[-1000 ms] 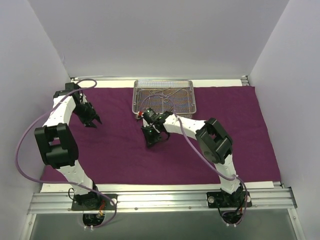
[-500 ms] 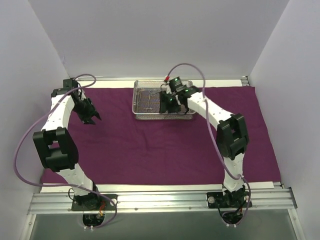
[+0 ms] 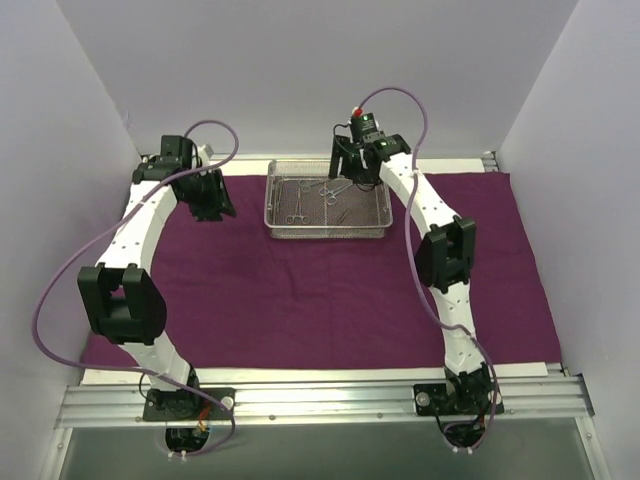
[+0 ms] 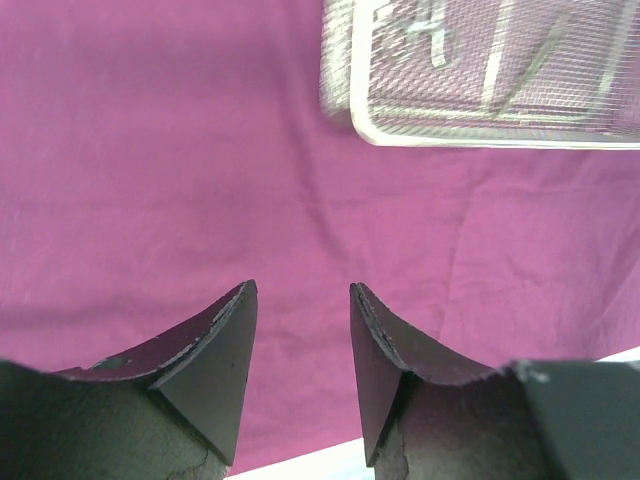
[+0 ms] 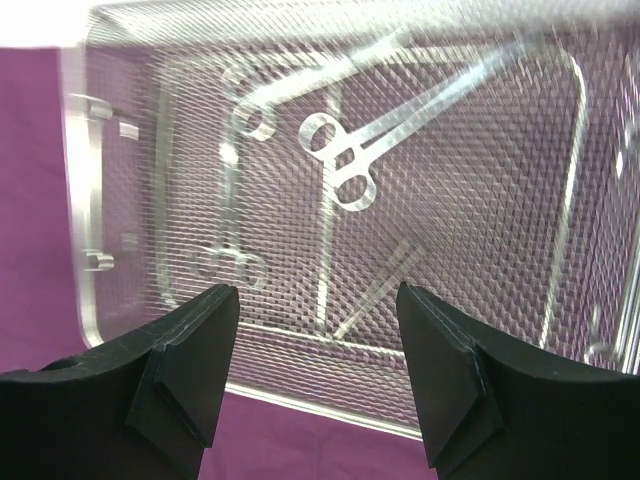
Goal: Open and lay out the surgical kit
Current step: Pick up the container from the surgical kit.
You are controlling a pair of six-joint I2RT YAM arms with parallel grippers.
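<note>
**Wire-mesh tray** [image 3: 325, 236]: shallow, rectangular, silver, with rounded corners and small fittings on one short wall. It stands on the purple cloth [image 3: 300, 300] at the middle of the cloth's far edge, long sides running left to right.

**Contents of the tray, right wrist view:**
- First forceps [image 5: 350, 150]: ring-handled, lying aslant near the middle, shaft running up to the right.
- Second forceps [image 5: 232, 215]: lies along the left side, rings at the near end.
- Third forceps [image 5: 300, 92]: lies aslant across the far part, one ring showing.
- Tweezers [image 5: 378, 285]: a thin pair of blades, aslant at the near side.

All are thin, bright silver and lie flat on the mesh. Further thin pieces are too blurred to tell apart.

**Cloth:** dark purple, opened out flat with soft creases, covering the table [image 3: 300, 373] almost from wall to wall. A white strip of table shows along the cloth's near edge.

**Right gripper** [image 5: 315, 300]: hovers above the tray, over its far side in the top view. Its fingers are wide apart, holding nothing and clear of the instruments.

**Left gripper** [image 4: 300, 300]: hangs over bare cloth just left of the tray, whose corner shows at the upper right of the left wrist view. Its fingers are apart and empty.

**Aluminium rail** [image 3: 320, 398]: runs along the near edge and carries both arm bases.
</note>
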